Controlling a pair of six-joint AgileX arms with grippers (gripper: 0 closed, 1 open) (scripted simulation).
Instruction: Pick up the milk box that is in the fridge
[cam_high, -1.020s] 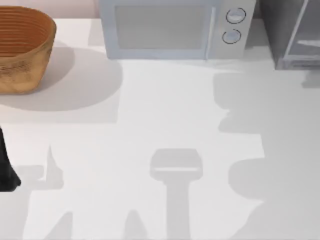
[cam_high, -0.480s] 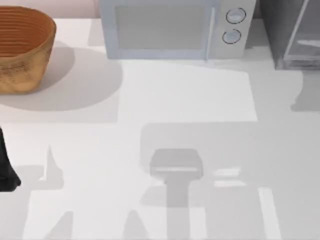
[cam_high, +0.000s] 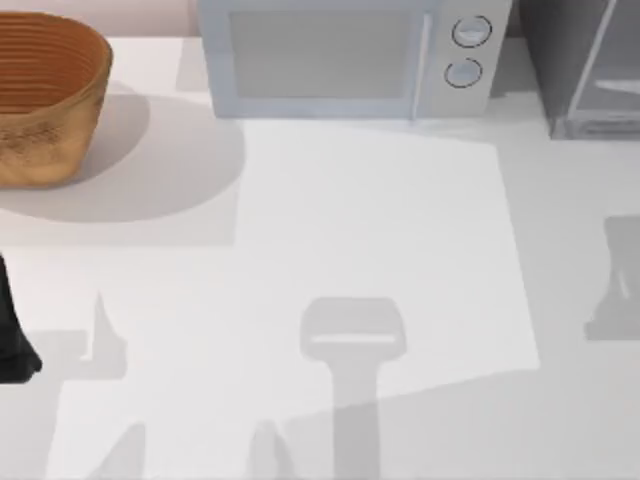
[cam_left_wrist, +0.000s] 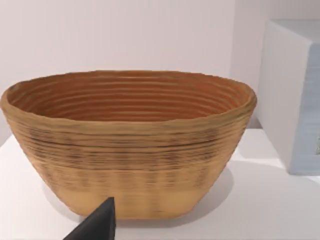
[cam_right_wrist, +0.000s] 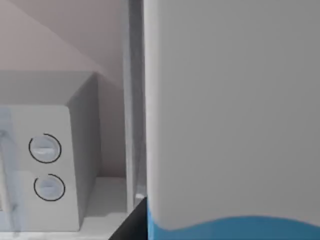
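The milk box (cam_right_wrist: 230, 110) looms very close in the right wrist view, a white face with a sky-blue band along its lower part. My right gripper (cam_right_wrist: 220, 232) is shut on it, and one dark finger (cam_right_wrist: 131, 224) shows at the box's edge. Just behind the box stands the light metal frame of the fridge (cam_right_wrist: 134, 100). In the top view the dark grey fridge (cam_high: 585, 60) sits at the back right corner. My left arm (cam_high: 12, 340) is parked at the table's left edge.
A light blue-grey microwave (cam_high: 340, 55) with two round knobs stands at the back centre, just left of the fridge. A woven brown basket (cam_high: 45, 95) sits at the back left, facing the left wrist camera (cam_left_wrist: 130, 145). Arm shadows lie across the white table (cam_high: 380, 220).
The shadow near the fridge has slid away from it, toward the table's front right. The broad shadows on the table have shifted. The left arm has not moved.
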